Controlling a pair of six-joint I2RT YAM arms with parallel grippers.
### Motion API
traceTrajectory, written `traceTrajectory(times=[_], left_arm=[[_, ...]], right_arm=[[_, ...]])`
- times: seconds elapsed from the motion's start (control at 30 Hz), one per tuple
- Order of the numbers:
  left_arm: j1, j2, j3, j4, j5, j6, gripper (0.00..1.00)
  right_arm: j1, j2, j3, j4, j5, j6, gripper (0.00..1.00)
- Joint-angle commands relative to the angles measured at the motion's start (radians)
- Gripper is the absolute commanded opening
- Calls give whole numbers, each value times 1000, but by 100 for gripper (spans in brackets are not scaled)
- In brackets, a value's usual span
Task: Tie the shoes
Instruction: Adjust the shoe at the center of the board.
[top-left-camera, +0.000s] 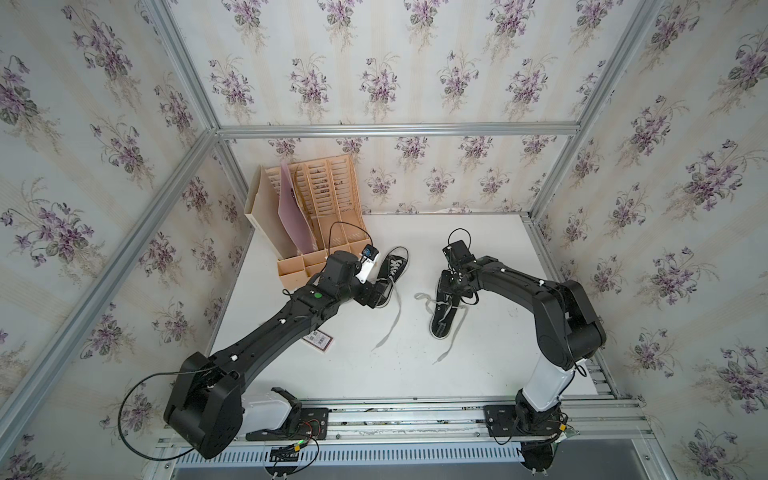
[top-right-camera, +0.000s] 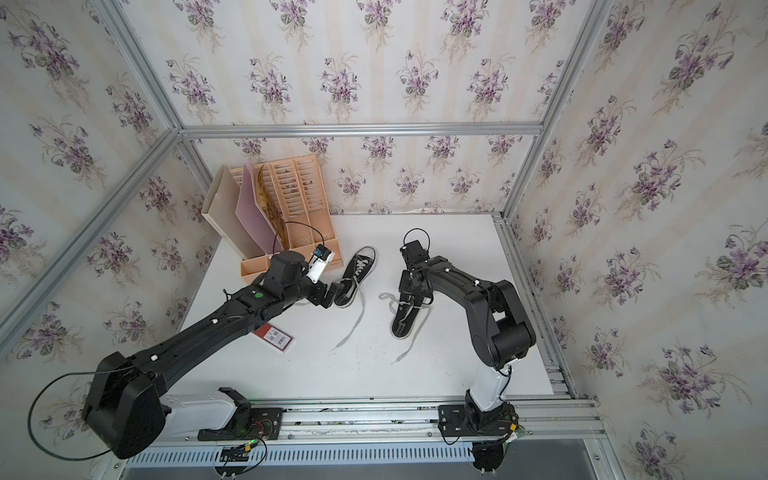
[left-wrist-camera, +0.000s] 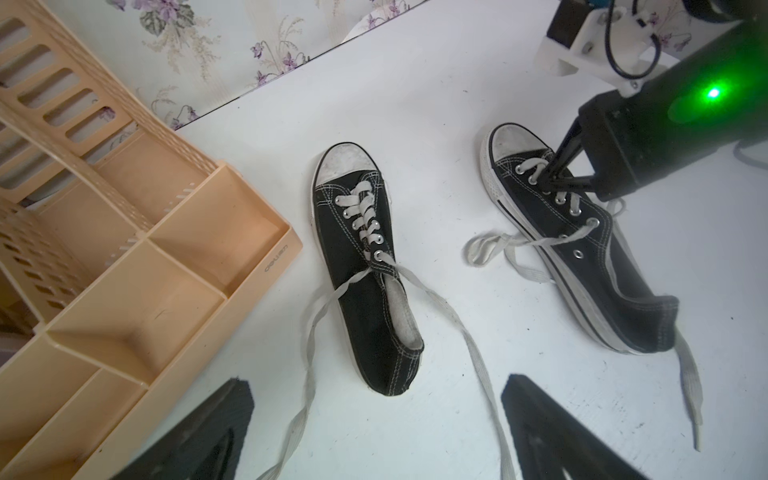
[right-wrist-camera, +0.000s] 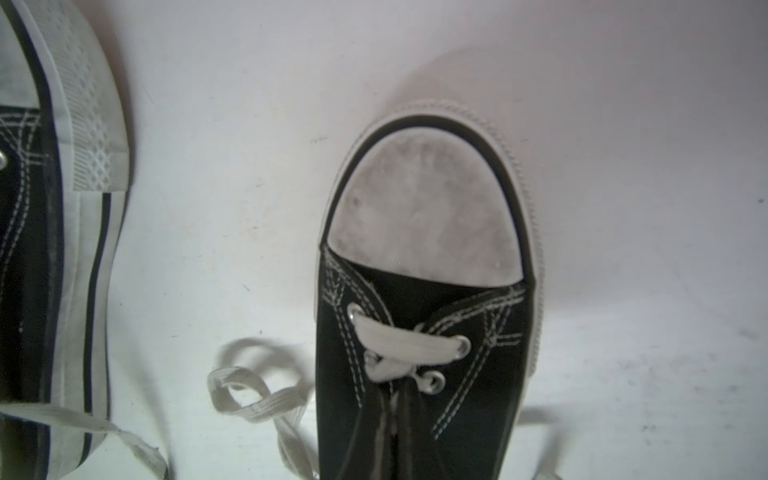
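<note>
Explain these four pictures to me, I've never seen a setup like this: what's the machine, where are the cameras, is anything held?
Two black robot arms work over a white table, each ending in a two-finger gripper. The two wide pictures come from one camera head overhead; the two close-ups come from cameras on the arms' wrists. On the table lie the left sneaker and the right sneaker, black, their long pale laces untied and trailing. A beige desk organiser stands at the back, and a small card lies by the left arm. The left gripper is open, holding nothing. The right gripper is pinched shut at the right sneaker's lacing; whether it grips a lace is unclear.
</note>
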Motion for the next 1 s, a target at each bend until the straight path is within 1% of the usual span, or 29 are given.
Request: traceTrajectory(times=[0.0,0.1,0.13,0.2,0.33,0.47,0.6,0.67,0.97], left_arm=[[-18,42,26,19,44,63,99],[-42,86,58,34,83,86,100],[-55,134,71,34,91,97,100],[-82,187,107,35,108,117,97],[-119,294,176,38,150,134,92],[-165,386,235,53,167,185,90],[-176,486,314,39,214,200,81],[-181,523,338,45,248,200,80],[-186,674,432,80,311,220,72]], right_arm=[[-26,-20,3,-23,48,-33,0],[-29,-37,8,-32,50,-74,0],[-28,-40,7,-37,51,-82,0],[-29,-39,-4,-41,51,-98,0],[-29,-27,-26,-26,29,-98,0],[-29,-29,-40,-8,24,-83,0],[-29,-35,-44,-2,21,-71,0],[-29,-42,-54,6,16,-62,0],[-29,-49,-63,21,-1,-37,0]])
